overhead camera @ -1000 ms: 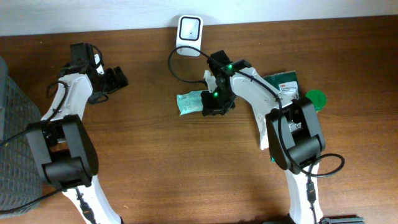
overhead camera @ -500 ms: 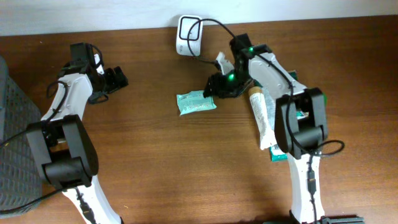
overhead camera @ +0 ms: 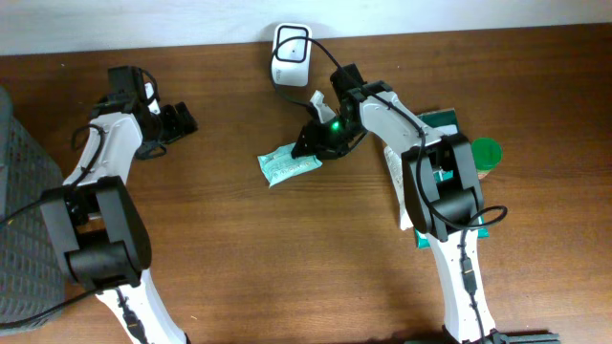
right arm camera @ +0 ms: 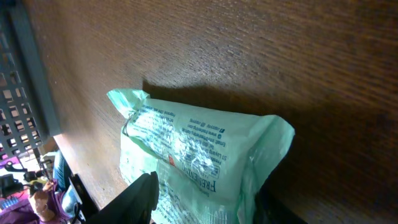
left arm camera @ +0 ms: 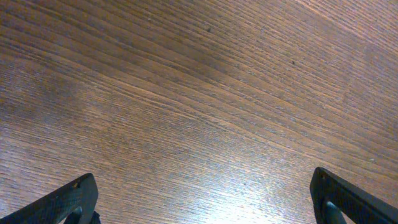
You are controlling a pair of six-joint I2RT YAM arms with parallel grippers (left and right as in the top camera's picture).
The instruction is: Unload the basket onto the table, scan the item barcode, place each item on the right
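Mint-green packet [overhead camera: 287, 164] mid-frame on the table [overhead camera: 239, 268], right gripper [overhead camera: 314, 145] straddling its end; can't tell if clamped. Left gripper [overhead camera: 184, 120] agape. Risks slipping: slick film, thin edge pinch, short of scanner [overhead camera: 290, 45].

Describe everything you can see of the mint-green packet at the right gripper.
The mint-green packet is a soft, crinkly plastic pouch with crimped, sealed ends, small dark print and a little red mark on its face. It looks full and slightly puffed. It lies tilted on the brown wooden table, in front of the white scanner but apart from it. One end sits between the fingers of the right gripper; whether they are clamped on it cannot be told.
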